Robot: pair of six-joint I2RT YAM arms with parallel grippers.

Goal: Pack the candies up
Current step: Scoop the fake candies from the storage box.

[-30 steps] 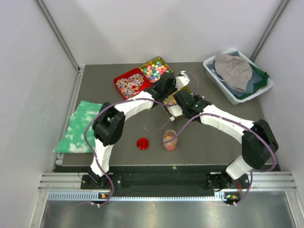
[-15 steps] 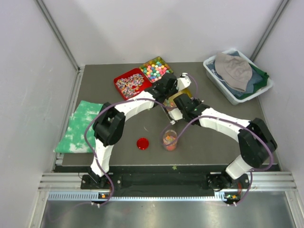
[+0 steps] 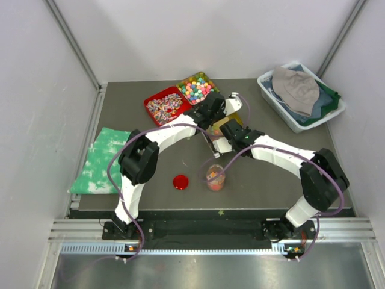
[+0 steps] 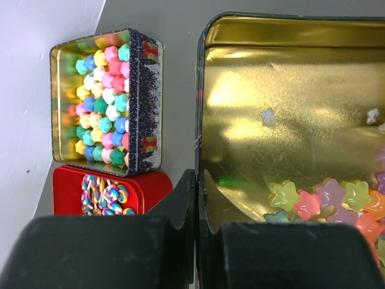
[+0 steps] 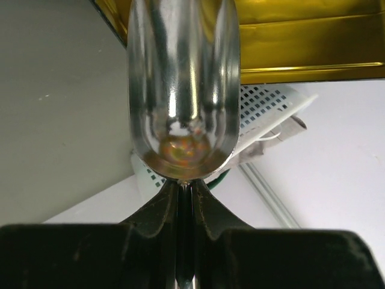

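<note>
Candies (image 4: 325,201) noted as small glossy star-shaped pcs (green, pink, purple, orange), heaped at the near-right of gold tin (image 4: 289,120) per left wrist view. More are seen inside clear jar (image 3: 215,177), upright on counter (image 3: 264,186), nearer the arm bases than both grippers. Red lid (image 3: 180,182) lies flat to left of jar, apart from it.

Left gripper (image 4: 195,188): jaws pressed together on gold tin's side wall, rim pinched between them.

Right gripper (image 5: 185,188): jaws pinched on handle of metal scoop (image 5: 183,84). Scoop bowl is pointed toward tin's edge, w/ an orange tint reflected at its base. Whether scoop touches tin cannot be told.

Beside gold tin, per left wrist view: black-sided tin (image 4: 105,96) filled w/ pastel balls, and red tray (image 4: 108,194) of striped wrapped sweets touching it.

At counter's far right: plastic bin (image 3: 274,102) w/ cloths. Green towel (image 3: 99,159) at left edge.
</note>
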